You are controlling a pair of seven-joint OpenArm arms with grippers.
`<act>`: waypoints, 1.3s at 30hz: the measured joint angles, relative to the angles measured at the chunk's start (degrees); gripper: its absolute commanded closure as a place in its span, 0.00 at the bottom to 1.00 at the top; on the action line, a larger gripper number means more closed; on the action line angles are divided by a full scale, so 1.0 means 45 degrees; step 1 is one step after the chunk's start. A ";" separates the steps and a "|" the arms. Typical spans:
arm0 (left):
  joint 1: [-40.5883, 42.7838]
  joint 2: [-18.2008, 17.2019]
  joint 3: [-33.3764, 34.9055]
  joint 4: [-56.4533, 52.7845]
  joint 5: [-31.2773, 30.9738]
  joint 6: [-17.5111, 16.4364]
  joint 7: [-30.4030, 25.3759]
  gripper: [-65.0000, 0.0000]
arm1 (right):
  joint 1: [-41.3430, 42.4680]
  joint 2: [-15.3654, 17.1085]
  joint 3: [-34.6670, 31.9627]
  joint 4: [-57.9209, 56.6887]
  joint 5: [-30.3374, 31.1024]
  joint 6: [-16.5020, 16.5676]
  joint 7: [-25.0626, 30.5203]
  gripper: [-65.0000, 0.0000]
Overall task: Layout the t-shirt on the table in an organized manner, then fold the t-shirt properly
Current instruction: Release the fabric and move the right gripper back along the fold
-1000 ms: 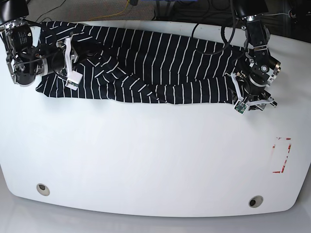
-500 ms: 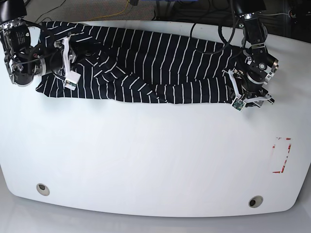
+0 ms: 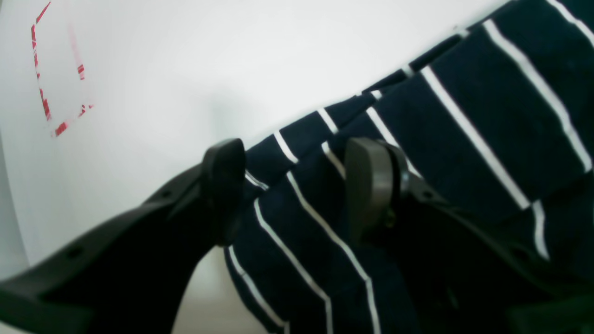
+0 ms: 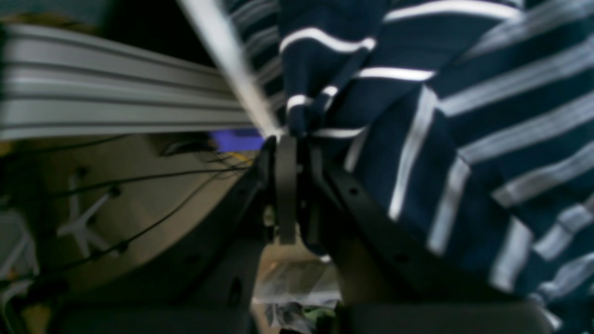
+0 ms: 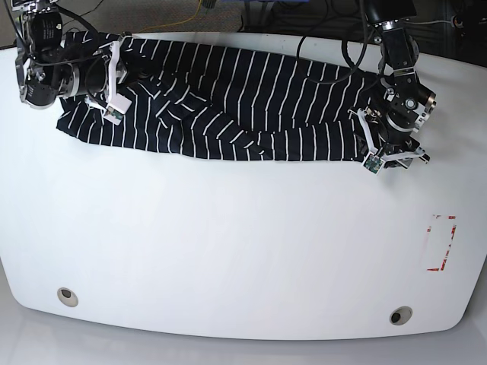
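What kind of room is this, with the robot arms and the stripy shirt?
Probably a robot lab or workshop. A striped t-shirt lies on a bare white table marked with a red rectangle, and loose cables trail behind it.

The soft fabric t-shirt [image 5: 251,99] is dark navy, nearly black, crossed by thin white stripes. The smooth bench [image 5: 228,243] under it is plain white, with a broken red rectangle outline [image 5: 441,243] near one end and two small grey round grommets [image 5: 67,296]. Both arms are black with white clips.
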 measured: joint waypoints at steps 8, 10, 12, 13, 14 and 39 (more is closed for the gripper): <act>0.0005 0.0000 0.0010 0.0000 -0.0044 0.0000 0.0000 0.51 | 0.0000 -0.1078 0.0204 0.0107 -0.1957 0.0015 0.0131 1.00; 0.0005 0.0000 0.0010 0.0000 -0.0044 0.0000 0.0000 0.51 | -0.0073 -0.1171 0.0155 0.0107 -0.2472 0.0015 0.0107 1.00; 0.0005 0.0005 0.0010 0.0000 -0.0044 0.0000 0.0000 0.51 | -0.0238 -0.1171 0.0155 0.0102 -0.2783 0.0010 0.0107 0.98; 0.0005 0.0005 0.0010 0.0000 -0.0044 0.0000 0.0000 0.51 | -0.0335 -0.1161 0.0160 0.0102 -0.2866 0.0015 0.0117 0.97; 0.0005 0.0005 0.0010 0.0000 -0.0044 0.0000 0.0000 0.51 | -0.0398 -0.1151 0.0175 0.0102 -0.2968 0.0015 0.0121 0.94; -0.0068 0.0005 0.0049 0.0000 -0.0049 -0.0005 -0.0005 0.51 | -0.0248 -0.1598 0.0481 0.0117 -0.5236 0.0019 0.0340 0.35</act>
